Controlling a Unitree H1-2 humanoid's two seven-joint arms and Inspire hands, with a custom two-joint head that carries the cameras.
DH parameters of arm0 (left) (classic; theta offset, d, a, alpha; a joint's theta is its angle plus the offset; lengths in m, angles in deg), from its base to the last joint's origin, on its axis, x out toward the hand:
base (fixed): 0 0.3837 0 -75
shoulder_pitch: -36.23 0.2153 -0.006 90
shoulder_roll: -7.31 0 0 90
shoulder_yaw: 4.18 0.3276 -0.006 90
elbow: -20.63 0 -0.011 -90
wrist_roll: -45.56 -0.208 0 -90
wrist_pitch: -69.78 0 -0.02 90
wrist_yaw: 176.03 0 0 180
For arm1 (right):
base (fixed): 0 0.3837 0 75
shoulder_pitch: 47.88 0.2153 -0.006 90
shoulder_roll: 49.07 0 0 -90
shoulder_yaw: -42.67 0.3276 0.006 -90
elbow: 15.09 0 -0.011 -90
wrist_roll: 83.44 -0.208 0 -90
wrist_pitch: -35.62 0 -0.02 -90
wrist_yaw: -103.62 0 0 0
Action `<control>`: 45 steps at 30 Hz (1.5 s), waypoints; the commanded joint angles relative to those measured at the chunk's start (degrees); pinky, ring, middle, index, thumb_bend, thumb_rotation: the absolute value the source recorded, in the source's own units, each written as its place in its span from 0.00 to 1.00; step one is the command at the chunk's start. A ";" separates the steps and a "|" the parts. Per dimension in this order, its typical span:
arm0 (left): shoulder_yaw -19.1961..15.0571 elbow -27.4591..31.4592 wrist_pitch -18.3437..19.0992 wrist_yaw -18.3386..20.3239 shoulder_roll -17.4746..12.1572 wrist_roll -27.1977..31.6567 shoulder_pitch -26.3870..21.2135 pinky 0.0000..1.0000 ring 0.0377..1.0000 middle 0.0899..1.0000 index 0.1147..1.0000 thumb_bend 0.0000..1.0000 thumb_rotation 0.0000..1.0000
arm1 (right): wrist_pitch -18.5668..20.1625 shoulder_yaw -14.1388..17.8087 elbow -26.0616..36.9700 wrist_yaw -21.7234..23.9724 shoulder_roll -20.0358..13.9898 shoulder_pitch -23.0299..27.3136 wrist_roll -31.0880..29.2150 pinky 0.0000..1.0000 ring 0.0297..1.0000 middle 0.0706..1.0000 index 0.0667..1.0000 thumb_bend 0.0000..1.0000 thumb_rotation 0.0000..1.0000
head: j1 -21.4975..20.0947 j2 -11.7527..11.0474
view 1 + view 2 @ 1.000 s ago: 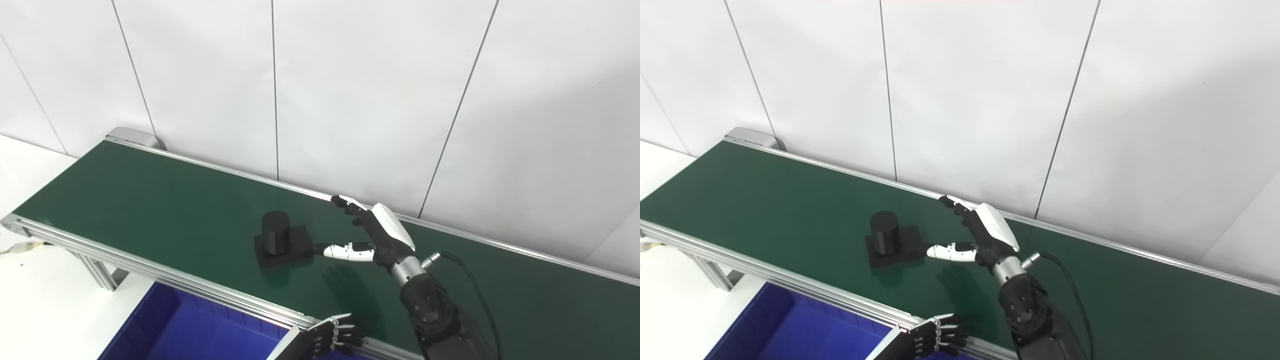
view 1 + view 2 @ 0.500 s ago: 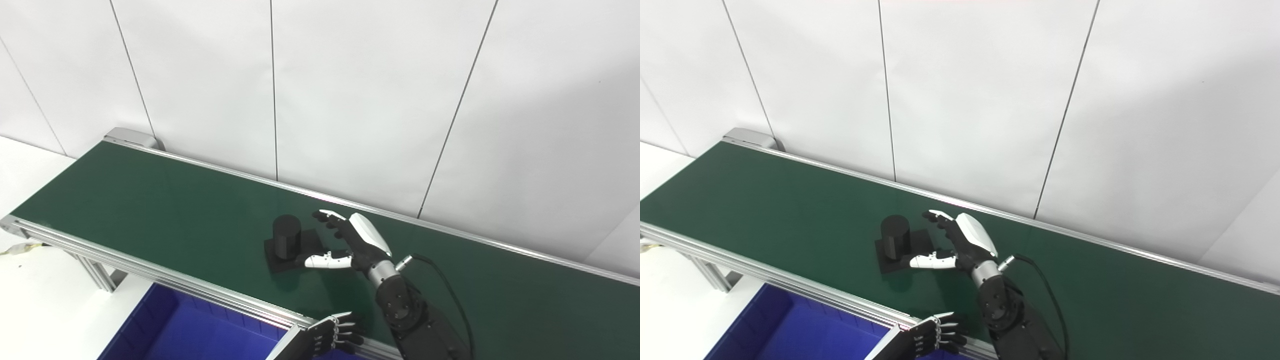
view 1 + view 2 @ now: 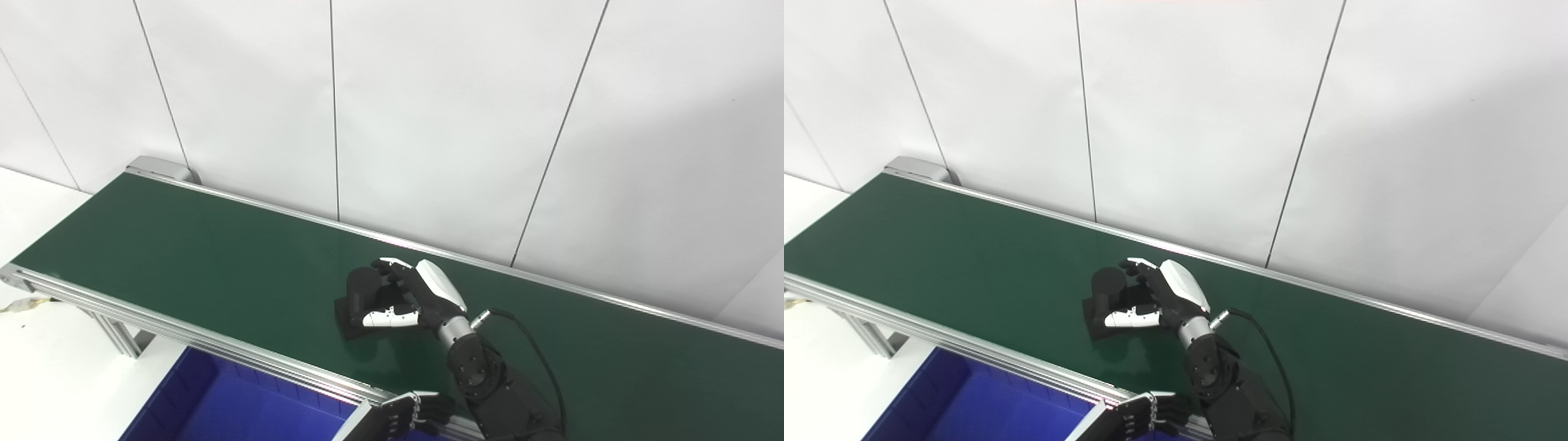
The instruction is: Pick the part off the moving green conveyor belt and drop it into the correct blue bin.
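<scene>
The part (image 3: 357, 293) is black: a short upright cylinder on a flat square base. It rests on the green conveyor belt (image 3: 184, 245), near the middle. My right hand (image 3: 425, 294) is at the part from the right, still open. Its fingers (image 3: 392, 269) curve behind the cylinder and its white thumb (image 3: 386, 318) lies across the front of the base. I cannot tell whether they touch the part. My left hand (image 3: 422, 410) sits low at the belt's front rail, fingers loosely bent, holding nothing.
A blue bin (image 3: 202, 380) stands below the belt's front rail at the bottom left; only part of it shows. A white panelled wall (image 3: 429, 122) runs close behind the belt. A black cable (image 3: 539, 355) loops from my right wrist over the belt.
The part has ridden the belt to the right. My right hand has moved left and down, from beside the part to around its cylinder. The left hand has sunk slightly.
</scene>
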 commanded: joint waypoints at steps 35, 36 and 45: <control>-0.07 4.39 -0.38 0.02 0.18 0.42 0.67 0.75 0.78 0.79 0.79 0.86 0.41 | -9.81 0.77 1.04 -16.48 1.23 0.67 1.06 0.37 0.43 0.51 0.45 0.50 0.00 | -1.20 1.79; -0.06 4.32 -0.40 0.07 0.21 0.58 0.64 0.75 0.78 0.79 0.79 0.86 0.41 | -9.85 0.80 1.56 -16.37 1.04 0.46 1.04 0.37 0.43 0.51 0.45 0.50 0.00 | -1.26 1.77; -0.20 3.85 -0.91 -0.14 0.21 0.30 0.46 0.74 0.78 0.79 0.80 0.86 0.42 | -7.93 3.78 13.93 -14.36 -0.66 -4.67 -1.36 0.36 0.42 0.49 0.46 0.50 0.00 | -2.40 1.82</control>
